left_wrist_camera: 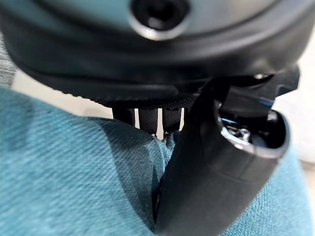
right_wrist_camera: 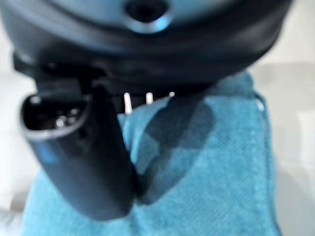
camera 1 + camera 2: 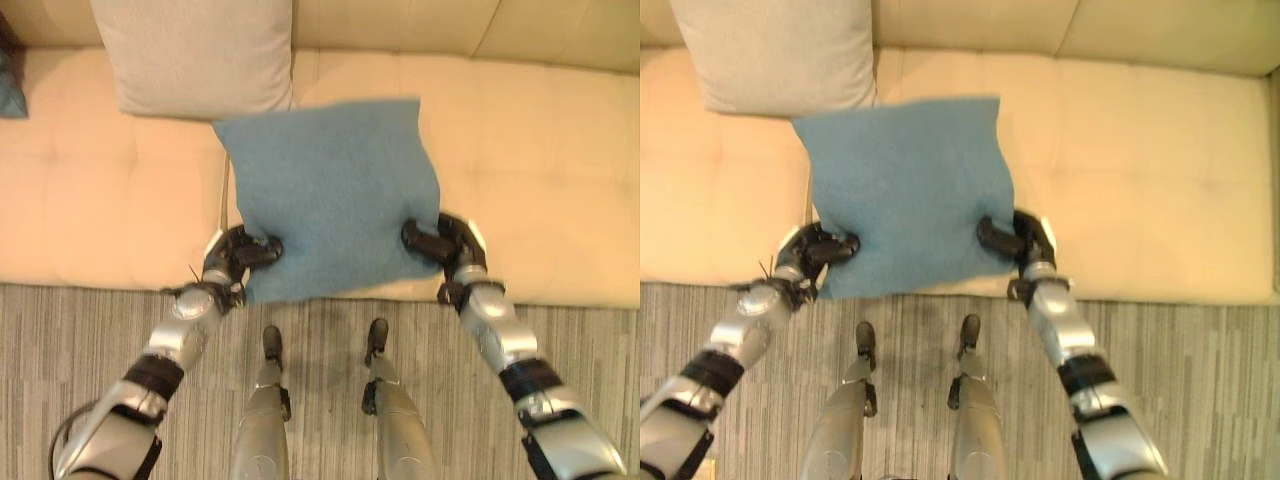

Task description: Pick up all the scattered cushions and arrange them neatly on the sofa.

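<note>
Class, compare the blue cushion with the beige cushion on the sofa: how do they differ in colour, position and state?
The square blue fabric cushion is held at its near corners by the left hand and right hand; the square beige fabric cushion is untouched. The blue one hangs over the cream sofa's front edge; the beige one leans against the backrest. Both are square and soft.
</note>
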Robot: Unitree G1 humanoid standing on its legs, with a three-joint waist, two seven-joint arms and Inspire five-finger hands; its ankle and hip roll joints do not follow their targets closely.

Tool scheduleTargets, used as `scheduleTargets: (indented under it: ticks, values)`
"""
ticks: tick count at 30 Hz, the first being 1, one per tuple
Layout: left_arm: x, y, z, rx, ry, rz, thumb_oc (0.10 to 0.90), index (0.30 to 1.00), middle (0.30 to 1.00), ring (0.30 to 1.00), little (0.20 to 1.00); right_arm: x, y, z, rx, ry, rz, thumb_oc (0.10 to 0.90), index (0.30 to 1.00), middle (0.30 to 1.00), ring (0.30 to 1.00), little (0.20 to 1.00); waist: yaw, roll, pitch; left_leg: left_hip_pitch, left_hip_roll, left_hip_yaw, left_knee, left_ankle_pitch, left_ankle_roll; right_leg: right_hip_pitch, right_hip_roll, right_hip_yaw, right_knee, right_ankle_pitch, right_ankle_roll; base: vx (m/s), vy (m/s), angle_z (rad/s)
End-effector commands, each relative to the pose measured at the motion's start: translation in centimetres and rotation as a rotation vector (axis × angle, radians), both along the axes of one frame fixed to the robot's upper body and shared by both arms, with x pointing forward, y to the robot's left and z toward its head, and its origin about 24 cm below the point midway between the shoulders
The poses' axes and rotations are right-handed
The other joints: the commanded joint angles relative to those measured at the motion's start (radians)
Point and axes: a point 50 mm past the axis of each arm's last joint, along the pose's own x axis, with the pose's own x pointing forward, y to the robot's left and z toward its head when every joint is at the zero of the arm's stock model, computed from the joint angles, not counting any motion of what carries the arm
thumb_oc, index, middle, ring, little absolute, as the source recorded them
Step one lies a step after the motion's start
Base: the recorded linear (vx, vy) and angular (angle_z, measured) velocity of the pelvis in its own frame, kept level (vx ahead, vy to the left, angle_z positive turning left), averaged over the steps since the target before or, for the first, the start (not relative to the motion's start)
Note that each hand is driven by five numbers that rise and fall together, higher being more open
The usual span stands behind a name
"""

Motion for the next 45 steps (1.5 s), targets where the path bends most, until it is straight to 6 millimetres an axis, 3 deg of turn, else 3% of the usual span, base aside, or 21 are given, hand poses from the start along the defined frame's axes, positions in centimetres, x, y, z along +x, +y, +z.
scheduleTargets:
  ticks: [1, 8, 12, 15, 17, 19, 24, 26, 28, 29, 30, 31, 33, 36, 38, 39, 40, 41, 42, 44, 45]
  values:
    - [-0.4, -8.4, 6.6, -0.203, -0.368, -0.295, 0.400, 0.300, 0.300, 0.300, 0.300, -1.3, 6.7, 5.3, 0.079, -0.324, 0.320, 0.400, 0.300, 0.300, 0.300, 0.300, -0.031, 0.027, -0.157, -0.042, 0.001, -0.029, 0.125, -0.126, 0.004, 0.043, -0.053, 0.028, 0.065, -0.119, 0.091, 0.08, 0.044, -0.27]
    - [-3.4, -8.2, 4.5, -0.262, -0.325, -0.337, 0.400, 0.300, 0.300, 0.300, 0.300, -4.6, 4.9, 4.0, -0.041, -0.309, 0.327, 0.400, 0.300, 0.300, 0.300, 0.300, -0.078, 0.045, -0.264, 0.122, -0.010, 0.044, 0.087, -0.160, 0.023, 0.123, -0.052, 0.072, 0.048, -0.101, 0.122, 0.07, 0.055, -0.25]
    - [-3.8, -8.3, 3.7, -0.280, -0.295, -0.339, 0.400, 0.300, 0.300, 0.300, 0.300, -5.1, 4.6, 3.8, -0.049, -0.304, 0.315, 0.400, 0.300, 0.300, 0.300, 0.300, -0.087, 0.057, -0.274, 0.144, -0.009, 0.064, 0.055, -0.140, 0.023, 0.111, -0.042, 0.089, 0.077, -0.086, 0.132, -0.04, -0.022, -0.34]
    - [-4.1, -8.1, 3.3, -0.248, -0.277, -0.365, 0.400, 0.300, 0.300, 0.300, 0.300, -5.7, 3.7, 3.8, -0.111, -0.314, 0.283, 0.400, 0.300, 0.300, 0.300, 0.300, -0.098, 0.078, -0.283, 0.150, 0.016, 0.061, 0.060, -0.127, 0.031, 0.158, 0.003, 0.137, 0.212, -0.202, 0.094, -0.12, -0.142, -0.10]
    - [-4.3, -8.1, 3.3, -0.245, -0.276, -0.375, 0.400, 0.300, 0.300, 0.300, 0.300, -5.9, 3.5, 3.8, -0.122, -0.314, 0.274, 0.400, 0.300, 0.300, 0.300, 0.300, -0.095, 0.081, -0.300, 0.145, 0.021, 0.061, 0.062, -0.119, 0.028, 0.179, 0.010, 0.150, 0.225, -0.211, 0.090, -0.06, -0.201, -0.11]
    - [-4.7, -8.6, 2.8, -0.260, -0.253, -0.396, 0.400, 0.300, 0.300, 0.300, 0.300, -6.4, 3.5, 3.6, -0.113, -0.311, 0.270, 0.400, 0.300, 0.300, 0.300, 0.300, -0.086, 0.080, -0.328, 0.136, 0.056, 0.038, 0.062, -0.083, 0.008, 0.240, 0.059, 0.189, 0.212, -0.299, 0.055, -0.12, -0.354, -0.05]
    - [-4.9, -8.3, 2.4, -0.246, -0.239, -0.374, 0.400, 0.300, 0.300, 0.300, 0.300, -7.0, 3.1, 3.7, -0.136, -0.319, 0.275, 0.400, 0.300, 0.300, 0.300, 0.300, -0.086, 0.078, -0.337, 0.087, 0.131, -0.009, 0.061, 0.006, -0.025, 0.228, 0.139, 0.183, 0.186, -0.316, 0.007, -0.18, -0.294, -0.04]
    - [-4.9, -8.4, 2.6, -0.258, -0.248, -0.375, 0.400, 0.300, 0.300, 0.300, 0.300, -7.0, 2.7, 4.1, -0.138, -0.331, 0.269, 0.400, 0.300, 0.300, 0.300, 0.300, -0.088, 0.060, -0.323, 0.064, 0.095, -0.058, 0.142, -0.042, -0.007, 0.215, 0.142, 0.175, 0.185, -0.295, -0.005, -0.28, -0.226, -0.04]
    - [-5.0, -8.9, 2.3, -0.266, -0.236, -0.389, 0.400, 0.300, 0.300, 0.300, 0.300, -7.2, 2.3, 3.7, -0.146, -0.313, 0.259, 0.400, 0.300, 0.300, 0.300, 0.300, -0.104, 0.040, -0.324, 0.087, 0.050, -0.041, 0.216, -0.134, 0.014, 0.209, 0.131, 0.161, 0.166, -0.265, -0.007, -0.21, -0.162, -0.07]
    - [-4.9, -8.9, 2.3, -0.266, -0.237, -0.389, 0.400, 0.300, 0.300, 0.300, 0.300, -7.2, 2.3, 3.7, -0.146, -0.314, 0.259, 0.400, 0.300, 0.300, 0.300, 0.300, -0.104, 0.040, -0.326, 0.084, 0.050, -0.042, 0.214, -0.130, 0.014, 0.207, 0.131, 0.161, 0.163, -0.262, -0.007, -0.24, -0.141, 0.11]
    - [-5.1, -9.0, 1.8, -0.255, -0.224, -0.391, 0.400, 0.300, 0.300, 0.300, 0.300, -7.4, 1.9, 3.1, -0.156, -0.285, 0.255, 0.400, 0.300, 0.300, 0.300, 0.300, -0.113, 0.046, -0.351, 0.152, -0.041, -0.058, 0.275, -0.228, 0.032, 0.188, 0.147, 0.170, 0.127, -0.221, -0.002, -0.21, -0.083, -0.02]
    - [-5.2, -9.0, 1.7, -0.253, -0.224, -0.389, 0.400, 0.300, 0.300, 0.300, 0.300, -7.4, 1.9, 2.9, -0.152, -0.275, 0.258, 0.400, 0.300, 0.300, 0.300, 0.300, -0.110, 0.056, -0.352, 0.183, -0.092, -0.101, 0.285, -0.249, 0.034, 0.172, 0.163, 0.179, 0.129, -0.204, 0.003, -0.29, -0.082, -0.41]
    - [-5.1, -9.3, 1.9, -0.256, -0.234, -0.396, 0.400, 0.300, 0.300, 0.300, 0.300, -7.5, 1.9, 2.8, -0.151, -0.268, 0.258, 0.400, 0.300, 0.300, 0.300, 0.300, -0.133, 0.072, -0.361, 0.246, -0.144, -0.129, 0.213, -0.305, 0.057, 0.135, 0.184, 0.192, 0.121, -0.171, 0.018, -0.22, 0.028, -0.80]
    - [-5.0, -9.9, 1.8, -0.272, -0.228, -0.400, 0.400, 0.300, 0.300, 0.300, 0.300, -7.7, 1.2, 2.6, -0.170, -0.263, 0.222, 0.400, 0.300, 0.300, 0.300, 0.300, -0.158, 0.074, -0.371, 0.259, -0.174, -0.135, 0.129, -0.306, 0.084, 0.083, 0.186, 0.205, 0.111, -0.110, 0.049, -0.21, 0.074, -0.17]
    - [-4.5, -9.9, 1.9, -0.250, -0.233, -0.383, 0.400, 0.300, 0.300, 0.300, 0.300, -7.7, 0.9, 2.5, -0.167, -0.261, 0.188, 0.400, 0.300, 0.300, 0.300, 0.300, -0.170, 0.055, -0.359, 0.248, -0.176, -0.094, 0.087, -0.283, 0.096, 0.032, 0.172, 0.180, 0.099, -0.052, 0.089, -0.25, 0.037, -0.37]
    - [-4.5, -9.9, 1.9, -0.249, -0.233, -0.383, 0.400, 0.300, 0.300, 0.300, 0.300, -7.7, 0.9, 2.5, -0.167, -0.262, 0.187, 0.400, 0.300, 0.300, 0.300, 0.300, -0.169, 0.054, -0.359, 0.247, -0.176, -0.092, 0.087, -0.283, 0.096, 0.031, 0.172, 0.181, 0.100, -0.051, 0.089, -0.18, -0.022, -0.49]
    - [-4.2, -9.6, 2.1, -0.240, -0.240, -0.370, 0.400, 0.300, 0.300, 0.300, 0.300, -7.5, 1.1, 2.7, -0.173, -0.272, 0.184, 0.400, 0.300, 0.300, 0.300, 0.300, -0.161, 0.053, -0.348, 0.237, -0.164, -0.066, 0.081, -0.273, 0.097, 0.024, 0.159, 0.128, 0.099, -0.068, 0.091, -0.25, -0.059, -0.64]
    - [-4.1, -9.2, 2.0, -0.219, -0.238, -0.354, 0.400, 0.300, 0.300, 0.300, 0.300, -7.4, 1.4, 2.7, -0.179, -0.277, 0.189, 0.400, 0.300, 0.300, 0.300, 0.300, -0.136, 0.065, -0.332, 0.228, -0.127, -0.003, 0.066, -0.255, 0.089, 0.041, 0.093, -0.037, 0.127, -0.131, 0.065, -0.25, -0.062, -0.48]
    - [-4.1, -9.2, 2.0, -0.218, -0.238, -0.354, 0.400, 0.300, 0.300, 0.300, 0.300, -7.4, 1.4, 2.8, -0.178, -0.278, 0.189, 0.400, 0.300, 0.300, 0.300, 0.300, -0.138, 0.063, -0.333, 0.226, -0.130, -0.004, 0.064, -0.250, 0.089, 0.039, 0.090, -0.038, 0.126, -0.128, 0.065, -0.21, -0.058, -0.97]
    - [-4.1, -8.9, 1.7, -0.208, -0.224, -0.336, 0.400, 0.300, 0.300, 0.300, 0.300, -7.4, 1.7, 2.8, -0.179, -0.281, 0.195, 0.400, 0.300, 0.300, 0.300, 0.300, -0.124, 0.078, -0.329, 0.241, -0.098, 0.057, 0.039, -0.231, 0.085, 0.068, 0.036, -0.140, 0.169, -0.170, 0.039, -0.11, -0.047, -1.41]
    - [-4.1, -8.8, 1.5, -0.204, -0.217, -0.332, 0.400, 0.300, 0.300, 0.300, 0.300, -7.3, 1.8, 2.8, -0.174, -0.279, 0.195, 0.400, 0.300, 0.300, 0.300, 0.300, -0.122, 0.083, -0.332, 0.247, -0.087, 0.079, 0.031, -0.228, 0.085, 0.080, 0.019, -0.155, 0.181, -0.178, 0.035, -0.10, -0.088, -1.17]
